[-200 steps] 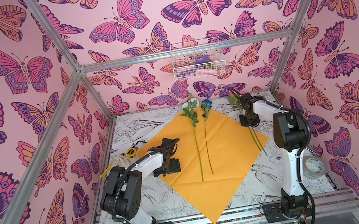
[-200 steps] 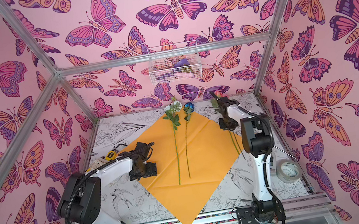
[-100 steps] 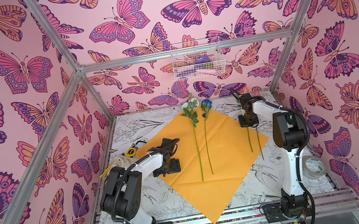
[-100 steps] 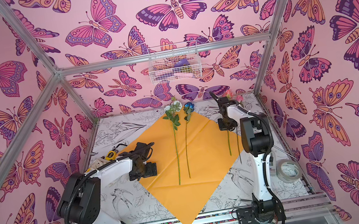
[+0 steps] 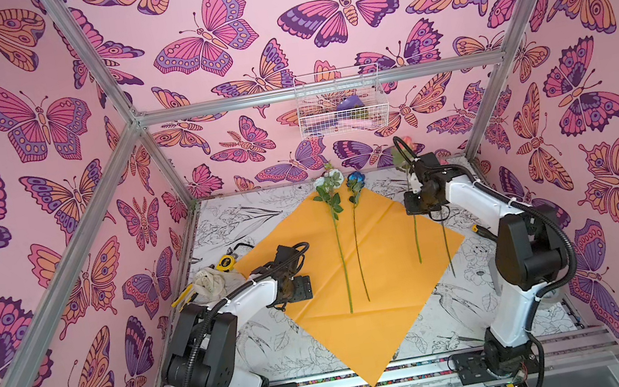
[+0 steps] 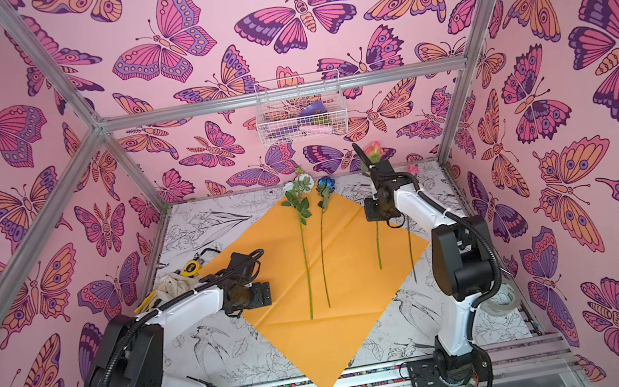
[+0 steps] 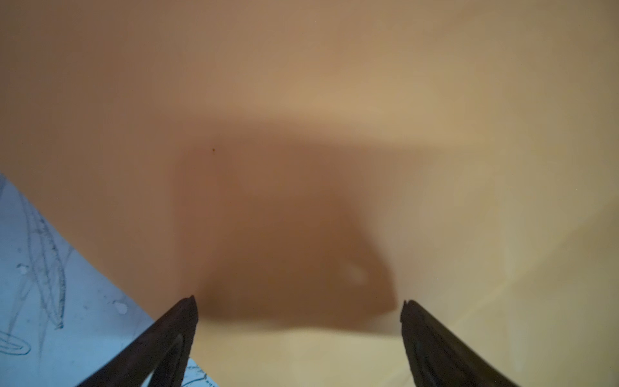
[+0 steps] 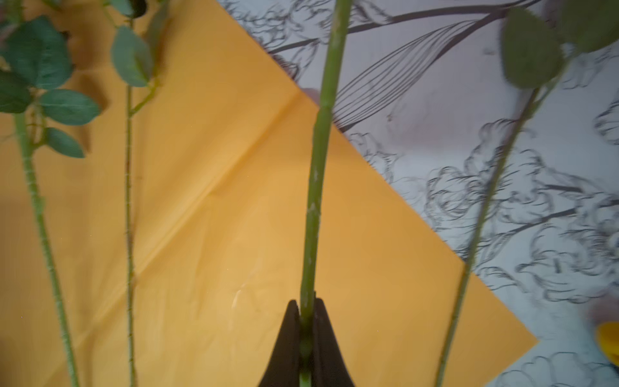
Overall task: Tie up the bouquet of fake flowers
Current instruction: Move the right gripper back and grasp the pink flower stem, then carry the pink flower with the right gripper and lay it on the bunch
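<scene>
While the right gripper (image 8: 306,302) is clamped on the stem of the pink flower (image 8: 315,187), the bouquet is noted as unassembled: its parts are spread over the table (image 5: 245,221).

The paper (image 5: 394,286) is laid flat as a diamond, one corner toward the robot. This is judged to leave a long diagonal for the stems and two side corners free to be folded over.

The white flower (image 5: 338,240) and the blue flower (image 5: 356,237) are laid on it side by side, near each other but apart. Their blooms are at the far corner and their stems point toward the near one, presumably so that the blooms are left outside the wrap.

The pink flower is gripped on a bare length of stem. Its bloom is seen high by the back wall in both top views, and its free end hangs over the paper's right half. The hold there is judged to keep leaves out of the jaws and to let the stem be lined up with the two laid ones.

A fourth stem (image 5: 446,244) is seen just beside it, across the paper's right edge and partly on the table; it is not gripped.

The left gripper (image 7: 298,301) is held with jaws wide apart and nothing between them, over the paper's left corner, probably to pin or fold the sheet. Contact with the paper cannot be told. No tie is in place yet.
</scene>
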Controlling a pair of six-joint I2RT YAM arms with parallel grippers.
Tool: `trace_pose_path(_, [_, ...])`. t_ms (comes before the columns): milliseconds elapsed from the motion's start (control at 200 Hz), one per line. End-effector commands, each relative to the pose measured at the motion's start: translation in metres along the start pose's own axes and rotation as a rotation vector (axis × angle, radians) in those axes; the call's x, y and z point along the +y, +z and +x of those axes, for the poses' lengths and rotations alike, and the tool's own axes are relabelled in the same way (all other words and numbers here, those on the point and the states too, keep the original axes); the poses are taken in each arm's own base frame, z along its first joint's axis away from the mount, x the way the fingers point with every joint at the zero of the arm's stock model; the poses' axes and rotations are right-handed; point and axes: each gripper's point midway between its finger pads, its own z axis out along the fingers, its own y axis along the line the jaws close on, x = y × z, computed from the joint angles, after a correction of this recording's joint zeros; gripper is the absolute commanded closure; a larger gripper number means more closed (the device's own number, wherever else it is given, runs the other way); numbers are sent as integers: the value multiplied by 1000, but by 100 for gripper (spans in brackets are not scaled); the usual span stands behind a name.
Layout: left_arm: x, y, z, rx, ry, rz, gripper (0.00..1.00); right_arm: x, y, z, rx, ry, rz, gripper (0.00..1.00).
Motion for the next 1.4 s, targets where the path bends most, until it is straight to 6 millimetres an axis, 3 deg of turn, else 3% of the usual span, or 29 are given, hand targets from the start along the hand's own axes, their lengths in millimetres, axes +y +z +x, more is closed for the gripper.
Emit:
trace_pose_path(0, [-6,-8,-11,-97,10,43,4,41,-1,15,5,20,-106,100])
trace_pose_path(205, [-24,-7,-23,-255,79,166,7,105,4,35,14,-13,-211,100])
trace_pose_path(431, [-34,10,-14,-296,195,132,1,148,15,40,36,-58,-240,100])
trace_pose_path(721, [-38,15,-1,-271,211,128,1,174,30,41,45,-41,-263,100])
trace_pose_path(1056, [-36,13,8,-248,197,130,1,193,66,62,135,-63,-254,100])
trace_pose_path(1247, [-36,13,10,-240,192,130,1,186,76,70,169,-56,-219,83])
trace_pose_path(1392, [-37,15,11,-228,194,132,1,187,68,68,161,-54,-225,73])
